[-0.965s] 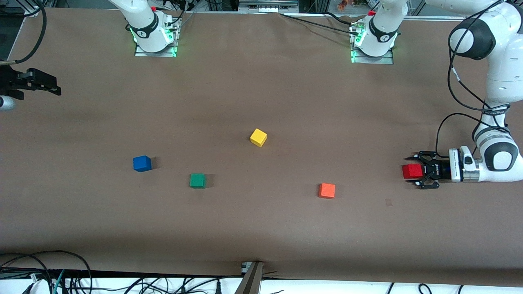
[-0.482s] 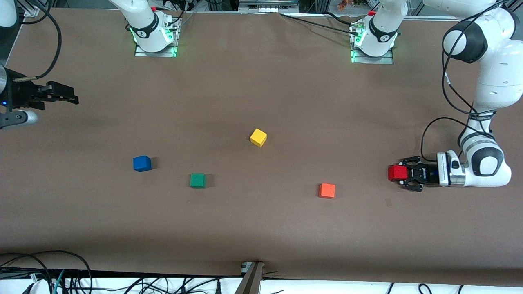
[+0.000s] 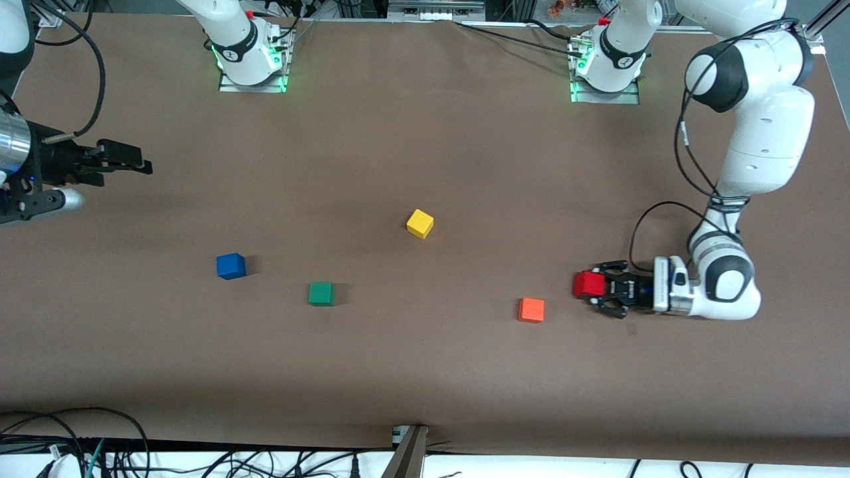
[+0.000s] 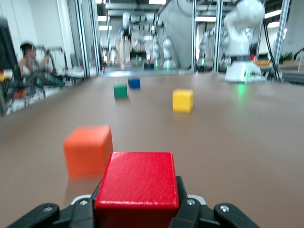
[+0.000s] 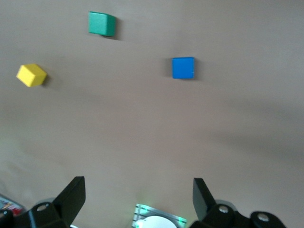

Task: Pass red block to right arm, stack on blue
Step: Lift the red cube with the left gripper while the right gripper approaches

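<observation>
My left gripper (image 3: 593,287) is shut on the red block (image 3: 588,285) and holds it just above the table, close to the orange cube (image 3: 531,310). In the left wrist view the red block (image 4: 137,184) fills the space between the jaws, with the orange cube (image 4: 89,149) just ahead. The blue cube (image 3: 230,265) sits on the table toward the right arm's end; it also shows in the right wrist view (image 5: 183,68). My right gripper (image 3: 136,164) is open and empty, up in the air over the table at the right arm's end.
A green cube (image 3: 321,293) lies beside the blue one, toward the table's middle. A yellow cube (image 3: 420,223) sits near the middle. The arm bases (image 3: 251,60) stand along the table's edge farthest from the front camera. Cables hang along the nearest edge.
My left gripper has carried the red block toward the table's middle, up to the orange cube. My right gripper has moved in over the table from its end.
</observation>
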Motion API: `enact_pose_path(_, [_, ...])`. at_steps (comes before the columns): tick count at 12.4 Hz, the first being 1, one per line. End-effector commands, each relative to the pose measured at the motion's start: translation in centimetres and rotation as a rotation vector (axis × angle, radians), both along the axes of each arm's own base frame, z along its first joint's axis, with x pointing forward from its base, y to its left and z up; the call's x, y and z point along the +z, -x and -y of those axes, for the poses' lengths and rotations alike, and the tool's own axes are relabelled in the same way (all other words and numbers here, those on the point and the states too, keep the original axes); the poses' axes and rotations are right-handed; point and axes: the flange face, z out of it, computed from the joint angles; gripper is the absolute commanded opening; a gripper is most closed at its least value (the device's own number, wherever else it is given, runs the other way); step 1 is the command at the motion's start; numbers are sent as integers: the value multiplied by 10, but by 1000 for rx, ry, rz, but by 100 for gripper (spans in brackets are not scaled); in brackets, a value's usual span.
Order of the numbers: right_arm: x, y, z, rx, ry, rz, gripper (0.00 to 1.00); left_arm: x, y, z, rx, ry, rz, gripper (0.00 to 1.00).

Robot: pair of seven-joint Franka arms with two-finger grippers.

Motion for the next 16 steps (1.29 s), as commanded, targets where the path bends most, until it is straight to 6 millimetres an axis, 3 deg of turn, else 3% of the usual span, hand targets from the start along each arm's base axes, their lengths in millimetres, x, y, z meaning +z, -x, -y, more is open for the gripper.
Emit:
enact_pose_path(1, [-18, -7, -12, -6, -106, -34, 100, 25, -7, 54, -1, 126, -31, 0])
enact_pose_path(5, [-63, -22, -33, -43, -313, -135, 100, 48, -7, 130, -44, 222, -94, 0])
enact_pose_path(7, [-88, -33, -47, -85, -467, -183, 100, 74, -8, 176, -56, 304, -155, 0])
enact_pose_path(8, [-102, -40, -54, -107, -539, -201, 100, 81, -5, 203, -60, 335, -174, 0])
enact_pose_path(11, [-135, -63, -78, -202, -760, -219, 100, 97, -5, 257, 7, 405, -201, 0])
enact_pose_path(13, [-146, -73, -108, -234, -800, -183, 100, 117, -10, 280, 55, 356, -210, 0])
enact_pose_path(16, [-158, -83, -159, -286, -844, -118, 100, 147, 2, 348, 129, 389, -279, 0])
